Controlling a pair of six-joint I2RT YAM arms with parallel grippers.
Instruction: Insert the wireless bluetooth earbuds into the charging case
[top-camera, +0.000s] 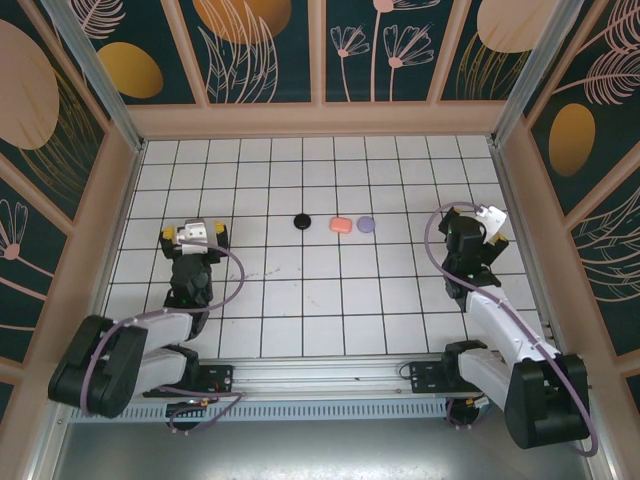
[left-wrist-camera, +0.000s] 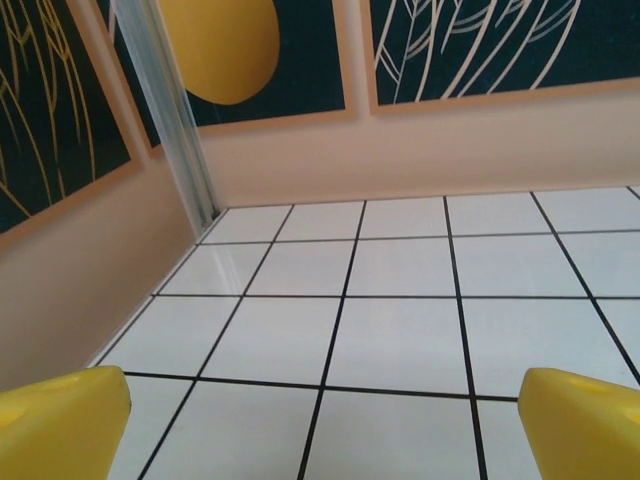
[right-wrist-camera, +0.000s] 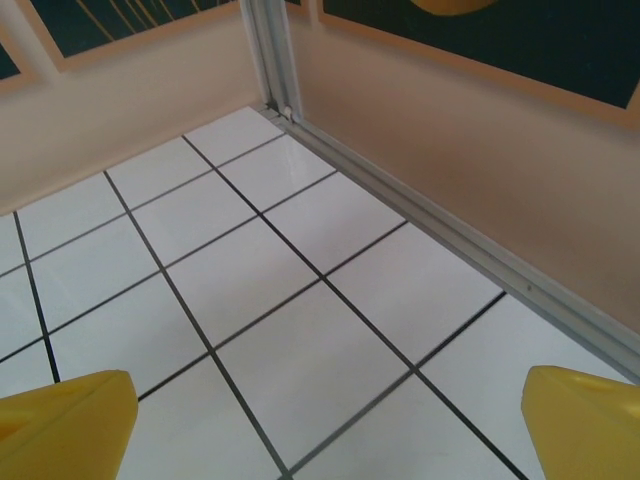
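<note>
1. On a white tiled table (top-camera: 300, 300), three small closed charging cases sit in a row toward 12 o'clock of the table's middle: a black case (top-camera: 302, 221), a coral-pink case (top-camera: 341, 225) and a lavender case (top-camera: 366, 225). The last two almost touch.
2. The earbuds are too small to make out; whether they sit inside the cases I cannot tell.
3. The left gripper (top-camera: 196, 233) is moving at 9 o'clock, well apart from the cases. Its wrist camera shows it (left-wrist-camera: 325, 425) with jaws spread wide over bare tile, pinching nothing.
4. The right gripper (top-camera: 478, 228) is moving at 3 o'clock, also well apart from the cases. Its wrist view shows it (right-wrist-camera: 325, 425) spread wide and empty.
5. Judgement: no insertion is in hand; both arms are moving.
6. Any next move likely calls for one arm to reach toward 12 o'clock and steady a case while its lid is lifted.
</note>
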